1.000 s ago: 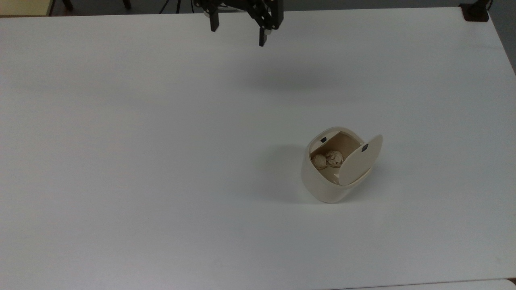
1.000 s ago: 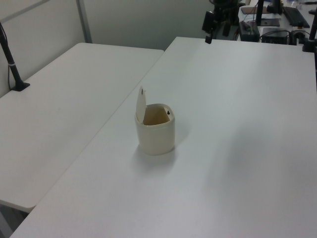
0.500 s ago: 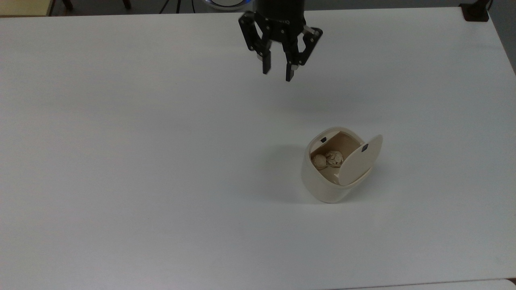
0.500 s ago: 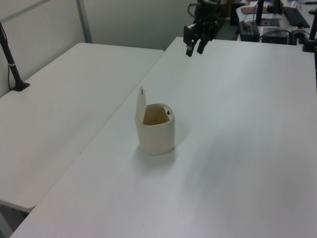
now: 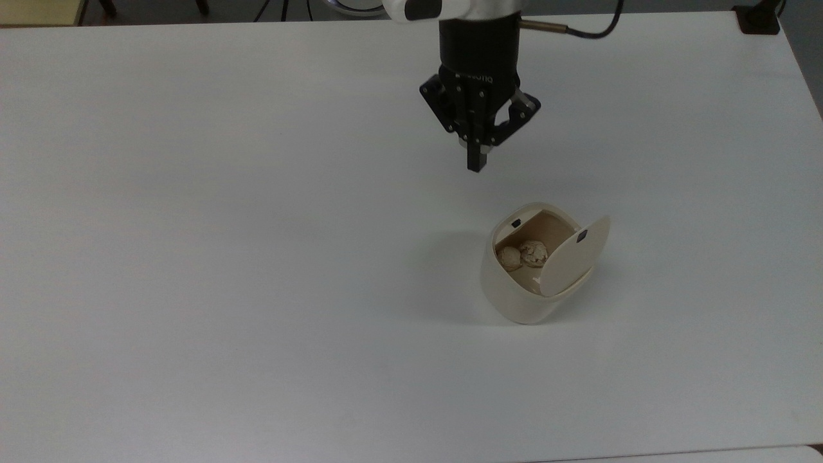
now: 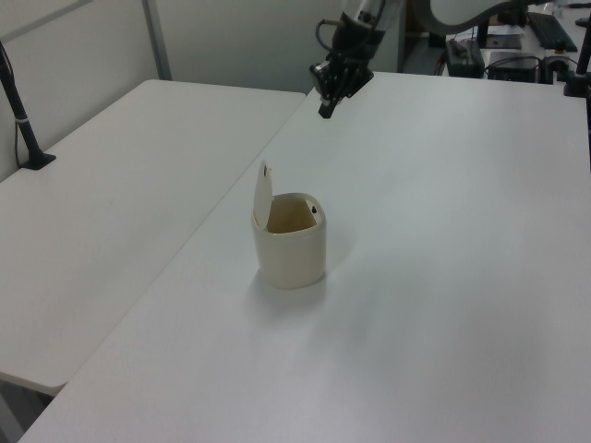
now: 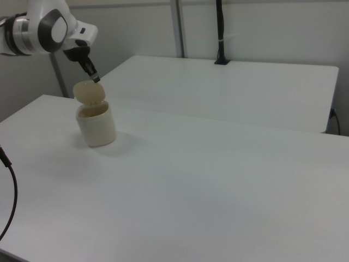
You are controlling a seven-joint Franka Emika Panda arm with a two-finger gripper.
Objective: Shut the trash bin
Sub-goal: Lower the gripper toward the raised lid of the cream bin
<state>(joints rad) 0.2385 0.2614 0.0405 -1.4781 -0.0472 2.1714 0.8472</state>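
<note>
I have come out over the table [image 5: 193, 257] since a second ago, and my gripper [image 5: 474, 164] has drawn its fingers together into one black tip. The trash bin [image 5: 517, 296] stands below it in the top view, to the top view's right, well apart and untouched. It is smooth cream plastic, a rounded-square tapered body standing upright, tan inside, with two crumpled paper balls [image 5: 522, 254] in it. Its flat lid [image 5: 572, 257] stands raised on the top view's right side, black square mark showing.
</note>
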